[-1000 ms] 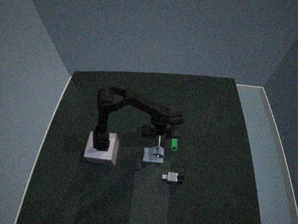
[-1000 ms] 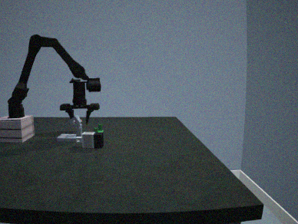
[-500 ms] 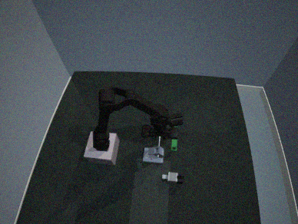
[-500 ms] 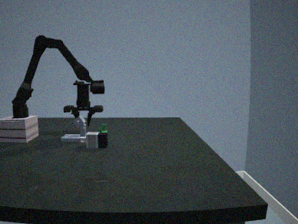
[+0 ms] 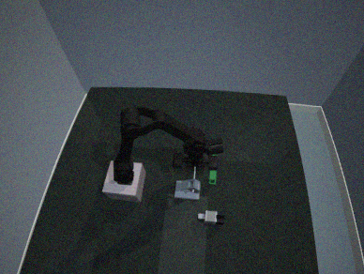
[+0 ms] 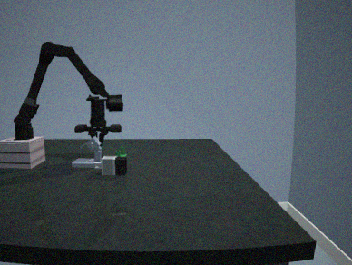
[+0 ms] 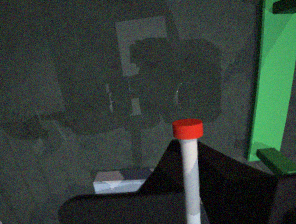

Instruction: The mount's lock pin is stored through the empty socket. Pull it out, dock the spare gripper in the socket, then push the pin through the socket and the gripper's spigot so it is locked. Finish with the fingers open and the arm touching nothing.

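Observation:
The lock pin (image 7: 192, 175) (image 5: 195, 174) has a white shaft and a red cap. It stands at a slant in the pale mount (image 5: 181, 190) (image 6: 82, 163) (image 7: 117, 186), its cap end up. My gripper (image 5: 195, 164) (image 6: 99, 139) (image 7: 181, 145) is above the mount, with its dark fingers shut on the pin just below the cap. The shaft's lower end and the socket are hidden in the wrist view. The spare gripper (image 5: 210, 217) (image 6: 109, 166), a white block with a pale spigot and black fingers, lies on the table beside the mount, its spigot pointing left in the top view.
A green holder (image 5: 213, 176) (image 6: 122, 153) (image 7: 274, 90) with raised ends stands right of the mount, close to my gripper. The arm's pale base block (image 5: 123, 192) (image 6: 23, 154) is to the left. The dark table's right edge lies well beyond the green holder.

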Controlling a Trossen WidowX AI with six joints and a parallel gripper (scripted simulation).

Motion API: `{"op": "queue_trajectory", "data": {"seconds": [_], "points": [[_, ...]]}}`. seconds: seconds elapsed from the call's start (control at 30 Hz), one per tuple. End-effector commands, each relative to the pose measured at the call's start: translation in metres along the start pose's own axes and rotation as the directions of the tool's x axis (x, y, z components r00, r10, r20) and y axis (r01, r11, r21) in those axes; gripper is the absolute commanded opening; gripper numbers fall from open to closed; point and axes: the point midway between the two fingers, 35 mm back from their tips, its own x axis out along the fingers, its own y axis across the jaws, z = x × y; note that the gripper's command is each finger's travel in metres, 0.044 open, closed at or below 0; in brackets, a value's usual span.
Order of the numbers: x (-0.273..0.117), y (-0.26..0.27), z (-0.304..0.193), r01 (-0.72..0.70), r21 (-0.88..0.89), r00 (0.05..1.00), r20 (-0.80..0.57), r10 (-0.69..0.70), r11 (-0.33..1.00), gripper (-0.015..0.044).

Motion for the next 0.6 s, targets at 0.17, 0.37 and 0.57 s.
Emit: {"op": "queue_trajectory", "data": {"seconds": [0.17, 0.37, 0.57], "points": [[-0.006, -0.001, 0.003, -0.003, 0.017, 0.995, 0.098, 0.002, 1.0, 0.0], [-0.01, -0.002, 0.008, -0.004, 0.026, 0.988, 0.153, 0.0, 1.0, 0.0], [-0.011, -0.002, 0.012, -0.004, 0.025, 0.987, 0.159, 0.0, 1.0, 0.0]]}}
